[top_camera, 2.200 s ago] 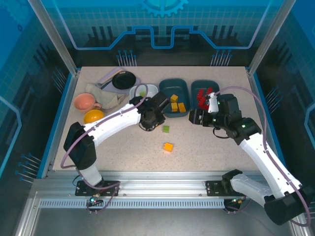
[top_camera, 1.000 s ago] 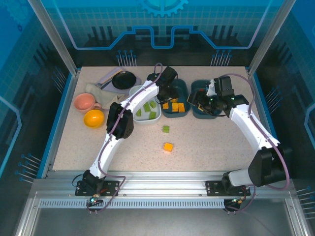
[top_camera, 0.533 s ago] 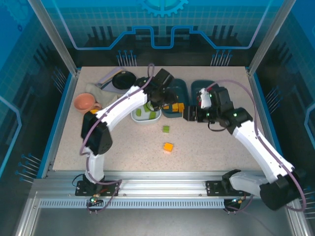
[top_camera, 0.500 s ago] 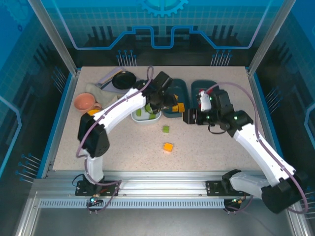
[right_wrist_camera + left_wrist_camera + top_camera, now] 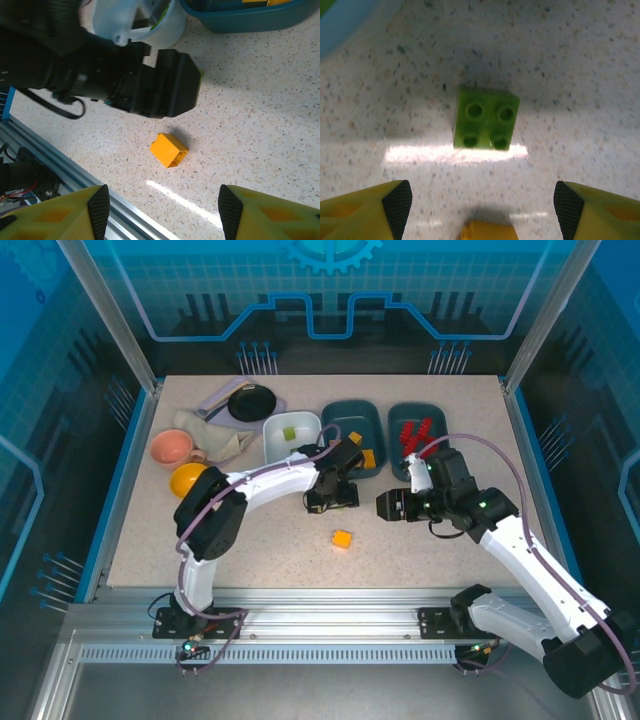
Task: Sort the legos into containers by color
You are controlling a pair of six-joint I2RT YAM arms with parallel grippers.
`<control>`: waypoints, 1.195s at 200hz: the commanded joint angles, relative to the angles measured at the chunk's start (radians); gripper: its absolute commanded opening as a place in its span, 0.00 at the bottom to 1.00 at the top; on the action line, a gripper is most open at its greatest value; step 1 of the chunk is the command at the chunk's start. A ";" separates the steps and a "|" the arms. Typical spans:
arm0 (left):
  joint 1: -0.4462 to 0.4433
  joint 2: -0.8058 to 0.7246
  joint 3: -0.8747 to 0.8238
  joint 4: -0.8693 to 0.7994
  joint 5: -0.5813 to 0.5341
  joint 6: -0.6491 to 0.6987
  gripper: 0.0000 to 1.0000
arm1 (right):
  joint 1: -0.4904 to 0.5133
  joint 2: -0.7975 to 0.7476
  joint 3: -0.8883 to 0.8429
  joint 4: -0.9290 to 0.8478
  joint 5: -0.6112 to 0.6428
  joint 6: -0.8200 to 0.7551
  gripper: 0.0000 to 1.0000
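A light green lego lies studs-up on the table. My left gripper hovers open above it, and its fingers stand wide on both sides. In the top view the left gripper covers that lego. An orange-yellow lego lies alone nearer the front, also seen below my open right gripper as the orange-yellow lego. The white tray holds a green lego. The middle teal tray holds orange legos. The right teal tray holds red legos.
A pink cup, a yellow bowl, a crumpled cloth and a black round dish crowd the back left. The metal rail marks the table's front edge. The right gripper hangs just right of the left one.
My left arm has swung from over the trays down to the table in front of them, and its jaws have widened. The right gripper has drifted slightly toward the front.
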 commanded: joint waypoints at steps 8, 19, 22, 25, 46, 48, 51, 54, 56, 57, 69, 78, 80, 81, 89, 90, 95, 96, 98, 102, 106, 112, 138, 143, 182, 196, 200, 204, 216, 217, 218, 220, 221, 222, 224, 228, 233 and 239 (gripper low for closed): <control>0.000 0.086 0.100 -0.039 -0.075 0.064 0.77 | 0.015 -0.033 -0.007 -0.032 0.002 0.003 0.62; 0.000 0.112 0.123 -0.053 -0.094 0.071 0.76 | 0.014 -0.040 -0.007 -0.033 0.003 0.007 0.62; 0.000 0.118 0.127 -0.055 -0.100 0.072 0.75 | 0.014 -0.041 -0.007 -0.033 0.001 0.008 0.62; 0.001 0.123 0.132 -0.056 -0.104 0.074 0.74 | 0.014 -0.044 -0.007 -0.034 0.001 0.011 0.62; 0.001 0.165 0.167 -0.077 -0.129 0.077 0.67 | 0.013 -0.051 -0.007 -0.041 0.003 0.014 0.62; 0.000 0.168 0.170 -0.079 -0.131 0.077 0.66 | 0.013 -0.051 -0.007 -0.041 0.004 0.015 0.62; 0.001 0.174 0.176 -0.083 -0.133 0.076 0.65 | 0.013 -0.052 -0.007 -0.042 0.003 0.015 0.62; 0.000 0.179 0.180 -0.086 -0.136 0.076 0.64 | 0.013 -0.052 -0.007 -0.042 0.005 0.015 0.62; 0.000 0.182 0.182 -0.088 -0.138 0.075 0.63 | 0.013 -0.052 -0.007 -0.043 0.005 0.015 0.62; 0.000 0.183 0.183 -0.089 -0.138 0.075 0.62 | 0.013 -0.052 -0.007 -0.044 0.005 0.015 0.62; 0.000 0.198 0.193 -0.093 -0.146 0.077 0.56 | 0.013 -0.052 -0.007 -0.044 0.005 0.015 0.62; 0.000 0.206 0.197 -0.096 -0.151 0.077 0.51 | 0.012 -0.051 -0.007 -0.043 0.005 0.015 0.62; 0.000 0.207 0.197 -0.097 -0.152 0.077 0.50 | 0.011 -0.051 -0.007 -0.043 0.005 0.015 0.62; 0.000 0.207 0.197 -0.097 -0.152 0.077 0.49 | 0.011 -0.050 -0.007 -0.042 0.005 0.015 0.62; -0.001 0.211 0.198 -0.095 -0.150 0.079 0.45 | 0.011 -0.049 -0.007 -0.041 0.003 0.015 0.62; 0.000 0.211 0.197 -0.095 -0.150 0.079 0.44 | 0.011 -0.049 -0.007 -0.041 0.004 0.015 0.62; 0.000 0.210 0.196 -0.095 -0.149 0.079 0.41 | 0.011 -0.048 -0.007 -0.040 0.004 0.016 0.62; 0.000 0.210 0.197 -0.096 -0.150 0.078 0.40 | 0.010 -0.048 -0.007 -0.039 0.003 0.017 0.62; -0.001 0.209 0.196 -0.095 -0.150 0.079 0.40 | 0.010 -0.048 -0.007 -0.038 0.002 0.017 0.62; -0.002 0.205 0.194 -0.093 -0.153 0.079 0.38 | 0.010 -0.049 -0.006 -0.035 -0.001 0.018 0.62; -0.004 0.203 0.193 -0.093 -0.153 0.079 0.37 | 0.010 -0.051 -0.007 -0.030 -0.003 0.019 0.62; -0.005 0.197 0.190 -0.091 -0.156 0.079 0.35 | 0.008 -0.052 -0.007 -0.022 -0.008 0.021 0.62; -0.013 0.141 0.187 -0.108 -0.174 0.067 0.32 | 0.002 -0.064 -0.004 -0.002 -0.006 0.034 0.62; -0.016 0.123 0.186 -0.114 -0.176 0.063 0.32 | 0.000 -0.068 0.002 -0.001 0.001 0.037 0.62; 0.003 -0.041 0.214 -0.188 -0.190 0.046 0.32 | -0.035 -0.118 0.006 0.147 -0.030 0.094 0.62; 0.037 -0.079 0.221 -0.202 -0.194 0.052 0.32 | -0.045 -0.110 -0.007 0.264 -0.066 0.147 0.62; 0.048 -0.090 0.221 -0.204 -0.194 0.055 0.32 | -0.045 -0.104 -0.020 0.295 -0.073 0.156 0.62; 0.061 -0.096 0.220 -0.204 -0.195 0.057 0.32 | -0.044 -0.095 -0.034 0.324 -0.075 0.166 0.63; 0.104 -0.110 0.217 -0.201 -0.193 0.067 0.32 | -0.036 -0.067 -0.037 0.385 -0.063 0.186 0.63; 0.108 -0.110 0.218 -0.200 -0.192 0.067 0.32 | -0.036 -0.064 -0.037 0.388 -0.061 0.188 0.63; 0.112 -0.111 0.217 -0.199 -0.191 0.068 0.32 | -0.035 -0.063 -0.037 0.393 -0.060 0.189 0.63; 0.121 -0.112 0.216 -0.197 -0.190 0.069 0.32 | -0.033 -0.056 -0.037 0.399 -0.057 0.191 0.63; 0.125 -0.112 0.216 -0.196 -0.189 0.070 0.32 | -0.033 -0.052 -0.037 0.403 -0.056 0.193 0.63; 0.129 -0.112 0.215 -0.196 -0.187 0.071 0.32 | -0.034 -0.048 -0.036 0.404 -0.056 0.194 0.63; 0.136 -0.112 0.216 -0.193 -0.183 0.071 0.32 | -0.033 -0.041 -0.035 0.411 -0.054 0.194 0.63; 0.155 -0.111 0.216 -0.187 -0.178 0.073 0.32 | -0.034 -0.026 -0.031 0.423 -0.053 0.198 0.63; 0.178 -0.108 0.217 -0.175 -0.164 0.077 0.33 | -0.034 -0.007 -0.023 0.432 -0.052 0.199 0.63; 0.203 -0.105 0.219 -0.158 -0.150 0.082 0.33 | -0.033 0.020 -0.019 0.440 -0.055 0.199 0.63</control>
